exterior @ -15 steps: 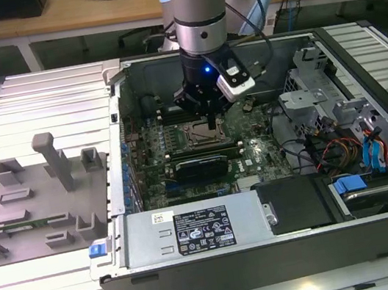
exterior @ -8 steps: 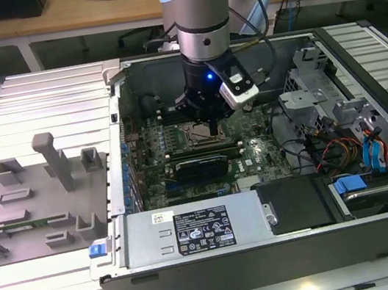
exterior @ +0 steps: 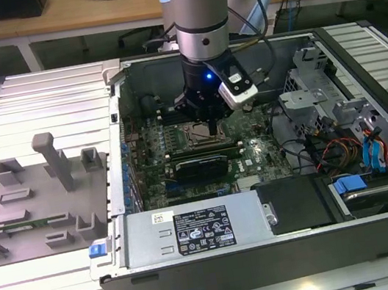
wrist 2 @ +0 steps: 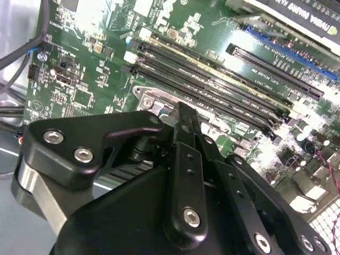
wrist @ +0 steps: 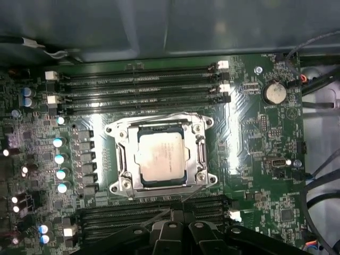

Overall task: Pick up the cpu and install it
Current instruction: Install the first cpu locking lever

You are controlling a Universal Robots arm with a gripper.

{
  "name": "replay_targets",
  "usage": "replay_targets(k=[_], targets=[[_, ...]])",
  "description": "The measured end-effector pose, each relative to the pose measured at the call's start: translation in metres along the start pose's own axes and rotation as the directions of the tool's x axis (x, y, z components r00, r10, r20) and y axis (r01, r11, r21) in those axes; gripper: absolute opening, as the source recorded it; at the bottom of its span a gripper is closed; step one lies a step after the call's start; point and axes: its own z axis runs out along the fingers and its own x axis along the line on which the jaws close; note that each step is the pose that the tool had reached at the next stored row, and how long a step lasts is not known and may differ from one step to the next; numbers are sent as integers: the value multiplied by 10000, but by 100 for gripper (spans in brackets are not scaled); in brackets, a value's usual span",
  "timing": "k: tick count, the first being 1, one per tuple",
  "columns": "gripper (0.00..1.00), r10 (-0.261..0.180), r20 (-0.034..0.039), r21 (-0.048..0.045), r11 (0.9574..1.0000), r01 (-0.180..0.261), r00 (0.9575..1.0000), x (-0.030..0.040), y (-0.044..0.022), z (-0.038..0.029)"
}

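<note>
The cpu (wrist: 159,155), a small square chip with a pale silver top, lies flat inside the metal socket frame (wrist: 119,159) on the green motherboard (wrist: 255,159). In the exterior view my gripper (exterior: 211,128) hangs straight down inside the open computer case (exterior: 286,249), its tip just over the socket (exterior: 194,139). Its black fingers (wrist 2: 183,119) stand together with nothing between them. In the first wrist view the gripper (wrist: 178,226) sits beside the socket, apart from the chip.
Long memory slots (wrist: 143,85) flank the socket. A black expansion card (exterior: 201,166) lies just before it. A grey fixture plate (exterior: 46,196) with upright posts sits at the exterior view's left. Drive bays with blue tabs (exterior: 375,159) and loose cables (exterior: 329,148) crowd the case's other side.
</note>
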Motion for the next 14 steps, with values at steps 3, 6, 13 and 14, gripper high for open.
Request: replay_targets(k=[3,6,13,14], targets=[[11,3,-3,-26,10000,-3,10000,31,54,-4],[11,8,-9,-103,9999,-8,10000,73,131,-9],[11,12,-14,-169,9999,-12,10000,89,207,-13],[11,12,-14,-169,9999,-12,10000,89,207,-13]])
